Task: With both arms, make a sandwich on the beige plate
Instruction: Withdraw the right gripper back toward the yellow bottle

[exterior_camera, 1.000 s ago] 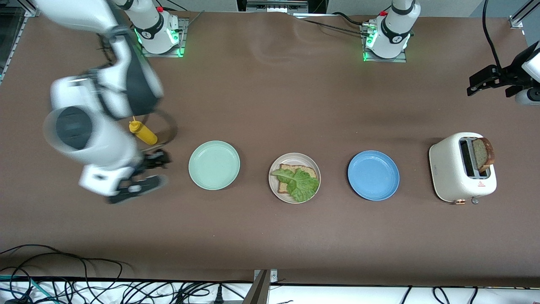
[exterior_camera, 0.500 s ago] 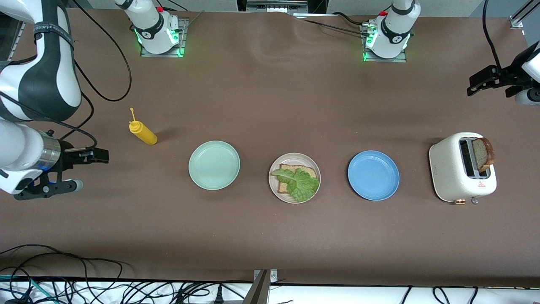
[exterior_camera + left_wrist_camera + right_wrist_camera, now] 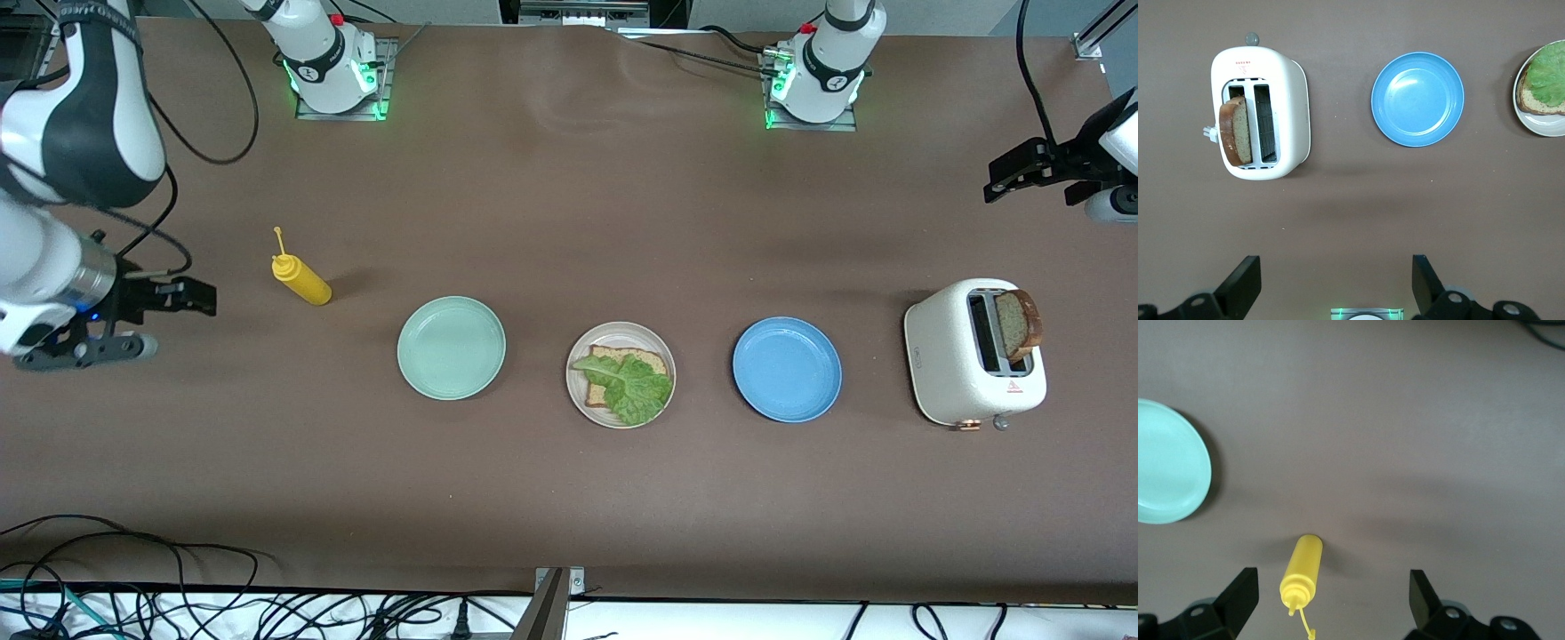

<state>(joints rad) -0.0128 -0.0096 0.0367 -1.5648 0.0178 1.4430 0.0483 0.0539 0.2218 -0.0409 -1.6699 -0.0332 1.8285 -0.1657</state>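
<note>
The beige plate (image 3: pixel 622 331) sits mid-table with one slice of brown bread (image 3: pixel 655 360) on it and a green lettuce leaf (image 3: pixel 633 385) lying on top. A second slice (image 3: pixel 1019 324) stands up out of the white toaster (image 3: pixel 956 364) toward the left arm's end. My left gripper (image 3: pixel 996 185) hangs open over bare table at that end, empty; its wrist view shows the toaster (image 3: pixel 1288 107), the slice (image 3: pixel 1235 130) and the beige plate's (image 3: pixel 1538 127) edge. My right gripper (image 3: pixel 204 299) is open and empty over bare table beside the yellow bottle (image 3: pixel 304 279).
A mint green plate (image 3: pixel 451 348) and a blue plate (image 3: pixel 787 369) flank the beige plate, both bare. In the right wrist view the yellow bottle (image 3: pixel 1305 568) stands off-centre toward one finger, with the mint plate (image 3: pixel 1168 470) farther off. Cables run along the front table edge.
The right arm swung away from the spot beside the mint plate toward its own end of the table, past the bottle. The left arm has not moved. Plates and food are unchanged.
</note>
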